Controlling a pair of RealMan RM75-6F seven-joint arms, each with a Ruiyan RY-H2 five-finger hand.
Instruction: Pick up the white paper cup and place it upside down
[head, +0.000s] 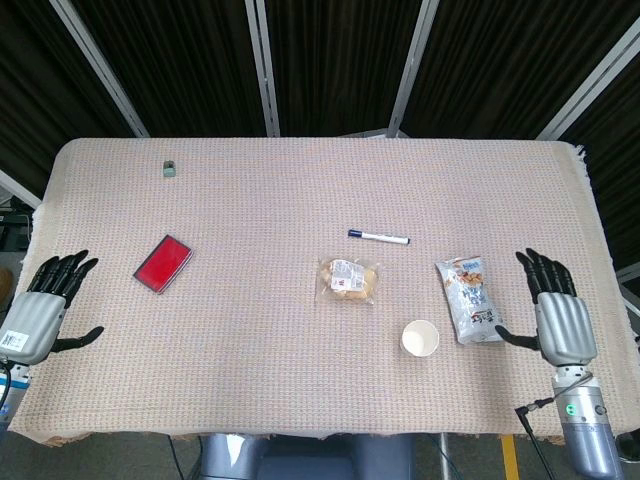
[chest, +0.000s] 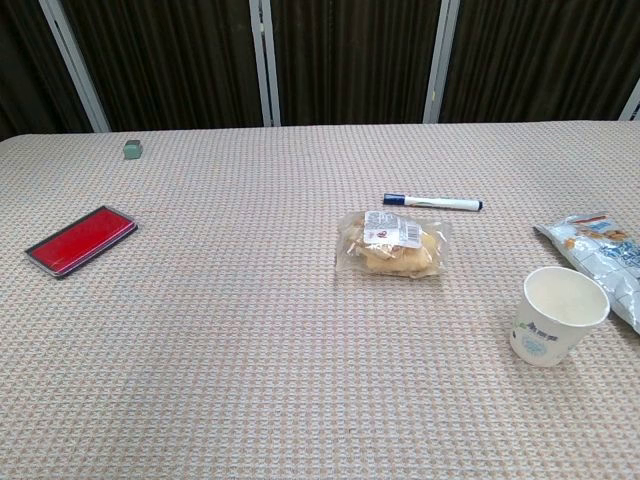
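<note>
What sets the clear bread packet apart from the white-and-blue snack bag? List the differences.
The clear plastic bread packet is see-through, showing the pale bread inside; the white-and-blue printed snack bag is opaque. The packet is squat and roughly square, while the bag is long and narrow. The packet lies near the table's middle, and the bag lies toward the right, beside the white paper cup. Both lie flat on the woven cloth.

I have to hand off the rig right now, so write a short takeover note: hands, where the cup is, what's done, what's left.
Left hand: open, holds nothing, at the table's left edge.
Right hand: open, fingers spread, holds nothing, at the right edge beside the snack bag.
White paper cup: upright, mouth up, on the table cloth, just left of the snack bag, in front of the pastry packet.
Done: nothing; cup untouched.
Left: grasp the cup, likely with the right hand as it is nearer, flip it, set it rim down.
</note>
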